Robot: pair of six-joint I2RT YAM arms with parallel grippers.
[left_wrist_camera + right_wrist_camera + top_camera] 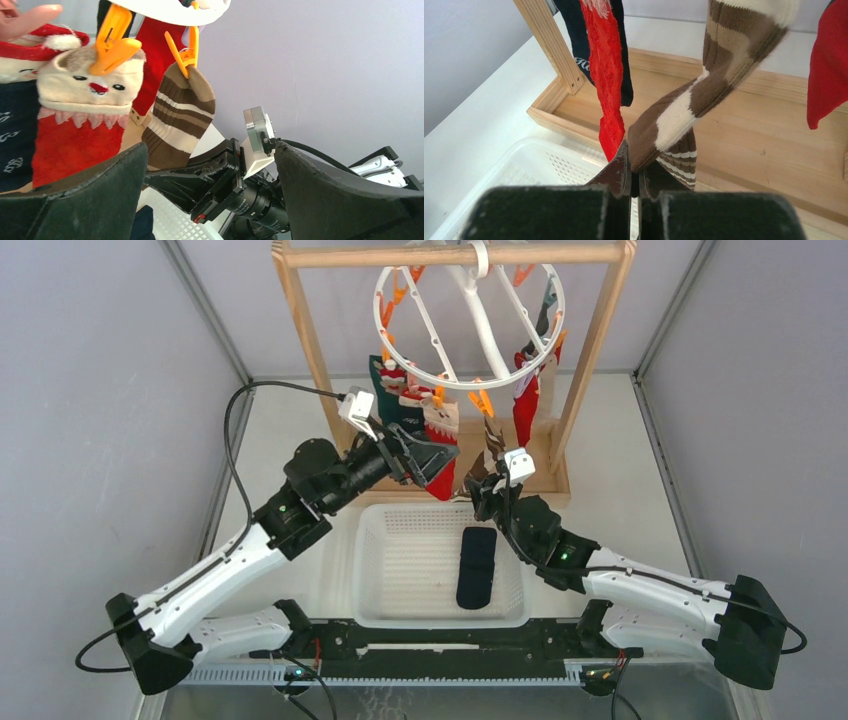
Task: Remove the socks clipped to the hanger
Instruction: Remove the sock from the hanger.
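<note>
The white round hanger [487, 335] hangs from a wooden rack, with several socks clipped along its near rim. My right gripper [486, 490] is shut on the low end of a brown-and-cream striped sock [684, 107], which stretches up to an orange clip [184, 52]. In the right wrist view the gripper [638, 175] has its jaws pressed together on the sock's low end. My left gripper [438, 455] is open beside a red sock with a cream face [82, 107]. In the left wrist view the gripper [210, 200] is empty, with its fingers [80, 200] wide apart. A navy sock [477, 567] lies in the basket.
A white perforated basket [440, 618] sits between the arms on the table. The wooden rack [308, 350] has two uprights and a tray-like base [744, 145] behind the basket. A red sock [526, 400] hangs at the right, and dark green and navy socks [385, 390] at the left.
</note>
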